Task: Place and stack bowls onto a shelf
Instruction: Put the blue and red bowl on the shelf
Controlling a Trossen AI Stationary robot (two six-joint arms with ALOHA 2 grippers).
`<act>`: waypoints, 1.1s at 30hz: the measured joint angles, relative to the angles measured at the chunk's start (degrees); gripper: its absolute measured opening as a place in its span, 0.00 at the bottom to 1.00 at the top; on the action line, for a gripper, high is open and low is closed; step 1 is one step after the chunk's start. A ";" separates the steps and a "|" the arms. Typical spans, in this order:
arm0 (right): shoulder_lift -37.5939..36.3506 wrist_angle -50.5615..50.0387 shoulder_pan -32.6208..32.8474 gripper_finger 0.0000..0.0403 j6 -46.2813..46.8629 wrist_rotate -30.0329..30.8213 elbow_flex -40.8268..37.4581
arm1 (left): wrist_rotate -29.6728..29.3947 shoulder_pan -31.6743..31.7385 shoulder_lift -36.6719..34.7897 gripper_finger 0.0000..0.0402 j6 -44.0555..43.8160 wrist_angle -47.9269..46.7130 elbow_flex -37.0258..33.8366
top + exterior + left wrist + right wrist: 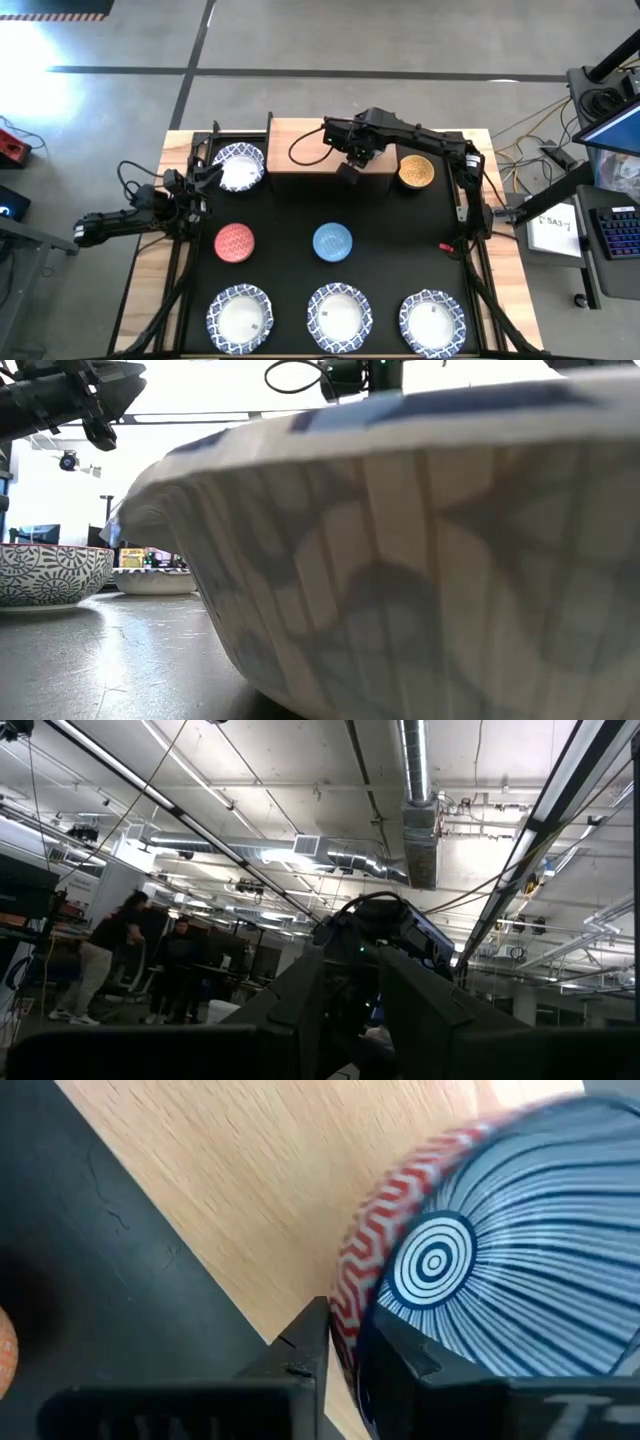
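Left gripper [205, 178]: hovering at the mat's [290, 275] left edge, just beside a white bowl [238, 167] at far left; whether its fingers are apart or together cannot be told.

Red bowl [235, 242]: left of centre on the mat, loose.

Blue bowl [332, 242]: centre of the mat, loose.

White bowls, near row: left [240, 317], middle [339, 315], right [432, 321], none stacked. (The low view is almost filled by the side of one of them.)

Shelf [300, 150]: light wood, at the far edge of the table, centre.

Right gripper [351, 165]: over the shelf's near right part, fingers clamped on the rim of a small bowl [480, 1250] with a red zigzag outside and blue lines inside. In the right wrist view the bowl is tilted above the wood.

Tan bowl [416, 171]: just right of the shelf, on the mat.

Handling note, a judgement: the step looks like setting the held bowl onto the shelf. Level it first, lower until its base rests on the board, well in from the near edge, then part the fingers and lift straight up so the rim is not dragged.
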 joint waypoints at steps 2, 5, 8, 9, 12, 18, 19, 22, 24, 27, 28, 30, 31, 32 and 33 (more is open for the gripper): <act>-0.01 0.08 0.00 0.13 -0.01 -0.01 -0.46 | 0.00 0.01 0.00 0.20 -0.01 0.01 0.02; -0.02 0.07 0.00 0.13 -0.04 -0.02 -0.88 | 0.00 0.01 0.00 0.20 0.00 0.02 0.00; -0.02 -0.12 0.00 0.13 -0.17 0.00 -0.66 | 0.00 0.01 0.00 0.20 -0.01 0.02 0.01; -0.02 -0.15 0.00 0.13 -0.53 0.01 -0.41 | 0.00 0.01 0.00 0.20 -0.02 0.00 0.00; -0.25 -0.03 0.00 0.13 -1.46 0.07 0.14 | 0.00 0.01 0.00 0.20 -0.02 0.00 0.00; -0.44 -0.22 0.00 0.13 -1.44 -0.01 0.25 | 0.00 0.01 0.00 0.20 0.00 0.00 0.00; -0.46 -0.22 0.00 0.13 -1.41 -0.08 0.22 | 0.00 -0.01 0.00 0.20 0.00 0.02 0.02; -0.44 -0.81 0.02 0.13 -1.73 -0.45 0.12 | 0.00 0.01 -0.01 0.20 -0.01 0.00 0.02; -0.44 -1.20 0.03 0.13 -1.44 -0.52 0.10 | 0.00 0.00 -0.01 0.20 -0.02 0.00 0.00; -0.46 -1.26 0.23 0.13 -1.61 -0.55 0.10 | 0.00 0.01 0.00 0.20 0.00 0.02 0.02; -0.49 -1.47 0.36 0.13 -1.80 -0.50 0.17 | 0.00 0.01 0.00 0.20 0.00 0.00 0.01; -0.61 -2.16 0.48 0.13 -1.79 -0.65 0.52 | 0.00 0.01 0.00 0.20 -0.02 0.00 0.00; -0.72 -2.28 0.52 0.12 -1.79 -0.82 0.56 | 0.00 0.01 0.00 0.20 0.00 0.00 0.01; -0.81 -2.56 0.52 0.11 -1.79 -1.28 0.58 | 0.00 0.01 0.00 0.20 -0.01 0.00 0.01; -0.83 -2.98 0.52 0.10 -1.82 -1.94 0.58 | 0.00 0.01 0.00 0.20 0.00 0.00 0.02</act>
